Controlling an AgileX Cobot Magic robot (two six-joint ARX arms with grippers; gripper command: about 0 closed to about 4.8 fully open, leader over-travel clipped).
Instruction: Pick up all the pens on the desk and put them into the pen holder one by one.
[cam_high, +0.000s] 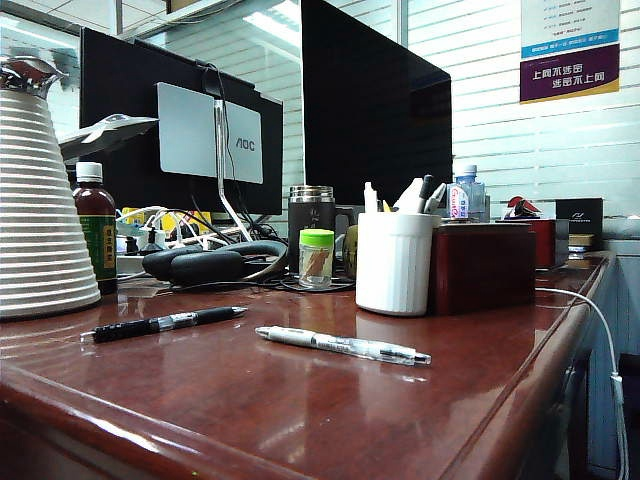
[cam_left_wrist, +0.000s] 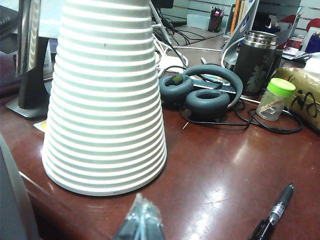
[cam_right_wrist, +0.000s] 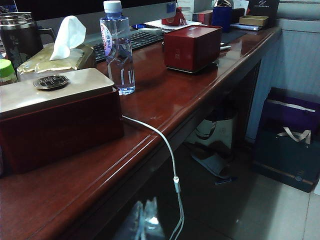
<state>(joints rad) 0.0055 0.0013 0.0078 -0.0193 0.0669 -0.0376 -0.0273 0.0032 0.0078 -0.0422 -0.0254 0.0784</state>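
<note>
Two pens lie on the glossy reddish-brown desk (cam_high: 300, 400): a black pen (cam_high: 165, 323) with a clear middle, and to its right a whitish-silver pen (cam_high: 342, 345). Behind them stands the white ribbed pen holder (cam_high: 394, 263) with several pens in it. The black pen's end (cam_left_wrist: 274, 214) also shows in the left wrist view. My left gripper (cam_left_wrist: 141, 210) is shut and empty, well above the desk in front of a ribbed white cone. My right gripper (cam_right_wrist: 145, 212) is shut and empty, off the desk's edge above the floor. Neither gripper appears in the exterior view.
A tall ribbed white cone (cam_left_wrist: 107, 95) stands at the left, with headphones (cam_left_wrist: 205, 92), a steel-rimmed mug (cam_high: 311, 215) and a green-capped jar (cam_high: 316, 258) behind. A dark red box (cam_high: 483, 265) sits beside the holder. A white cable (cam_right_wrist: 165, 150) hangs off the desk's edge.
</note>
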